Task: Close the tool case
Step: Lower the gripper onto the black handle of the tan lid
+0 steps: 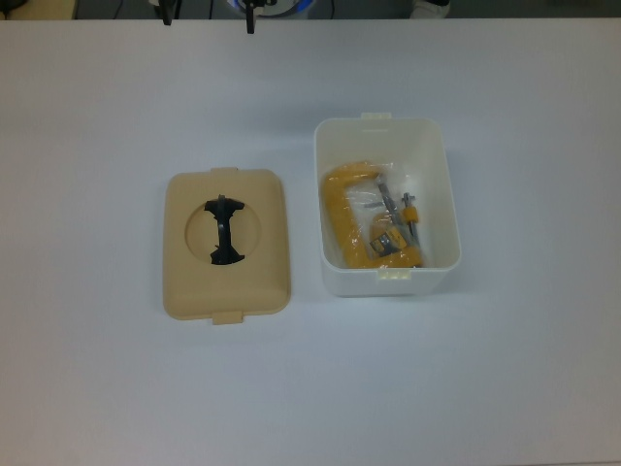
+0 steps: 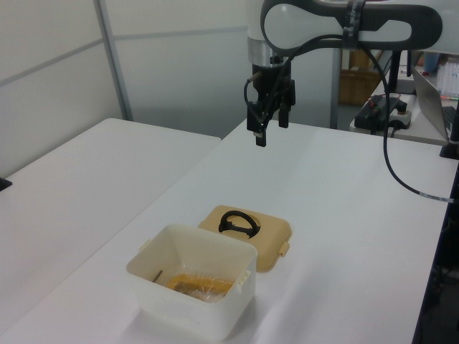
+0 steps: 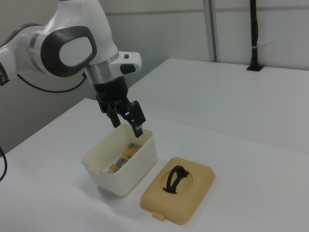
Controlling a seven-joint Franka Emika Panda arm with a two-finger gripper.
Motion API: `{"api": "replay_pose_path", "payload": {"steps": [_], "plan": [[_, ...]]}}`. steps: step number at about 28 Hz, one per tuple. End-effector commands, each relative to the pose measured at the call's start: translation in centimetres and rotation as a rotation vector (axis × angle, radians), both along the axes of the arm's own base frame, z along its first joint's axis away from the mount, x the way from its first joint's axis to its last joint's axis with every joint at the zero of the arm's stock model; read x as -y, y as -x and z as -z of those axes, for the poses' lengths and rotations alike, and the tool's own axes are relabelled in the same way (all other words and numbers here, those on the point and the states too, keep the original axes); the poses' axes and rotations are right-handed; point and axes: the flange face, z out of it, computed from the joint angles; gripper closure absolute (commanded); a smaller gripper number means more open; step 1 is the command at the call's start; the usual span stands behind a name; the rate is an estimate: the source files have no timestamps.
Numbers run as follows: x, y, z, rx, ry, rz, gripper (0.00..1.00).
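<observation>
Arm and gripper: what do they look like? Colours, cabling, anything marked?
The arm has glossy white rounded shells with dark grey joint bands and a silver metallic ring at the wrist. The gripper is black, with two slim black fingers. A black cable hangs beside the arm in the left view. No markings can be made out.

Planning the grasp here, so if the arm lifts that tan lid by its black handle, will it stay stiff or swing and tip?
The tan rounded-rectangular plastic lid looks rigid, so probably no flexing. Its black arched handle sits mid-lid, so it likely hangs fairly level. The handle may be hinged, so some swinging is possible.
</observation>
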Motion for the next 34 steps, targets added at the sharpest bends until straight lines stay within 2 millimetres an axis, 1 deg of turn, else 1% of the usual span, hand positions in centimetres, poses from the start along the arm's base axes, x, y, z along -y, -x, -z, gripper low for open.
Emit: {"api": "replay_pose_path", "payload": {"steps": [1,4,8,10,11,15,16,18,21,22,24,25,26,28,29,30,32,33,34], "plan": [[-0.4,-0.1,0.7,-0.009,-0.04,-0.02,0.0],[-0.5,-0.4,1.1,-0.014,-0.045,-0.016,0.0],[-0.5,-1.0,2.4,-0.031,-0.046,-0.027,0.0],[-0.5,-1.6,3.9,-0.055,-0.045,-0.031,0.0],[-0.4,-2.2,4.8,-0.066,-0.034,-0.032,0.0],[-0.1,-3.4,6.8,-0.074,-0.004,-0.077,0.0],[0.6,-3.9,8.0,-0.094,0.0,-0.107,0.0],[1.4,-4.5,9.2,-0.106,-0.002,-0.133,0.0],[1.8,-5.5,10.0,-0.074,0.008,-0.149,0.0],[1.9,-6.1,11.0,-0.047,0.024,-0.15,0.0],[2.3,-6.5,11.6,-0.028,0.034,-0.145,0.0],[2.9,-6.9,12.6,-0.028,0.034,-0.125,0.0],[3.3,-7.0,13.0,-0.028,0.035,-0.113,0.0],[3.4,-7.4,14.0,-0.032,0.034,-0.102,0.0],[3.2,-7.8,15.0,-0.037,0.034,-0.097,0.0],[3.2,-7.9,15.6,-0.042,0.033,-0.092,0.0],[2.8,-8.0,17.3,-0.053,0.032,-0.092,0.0],[2.5,-8.0,18.4,-0.038,0.032,-0.098,0.0],[2.4,-7.9,19.1,-0.03,0.032,-0.097,0.0]]}}
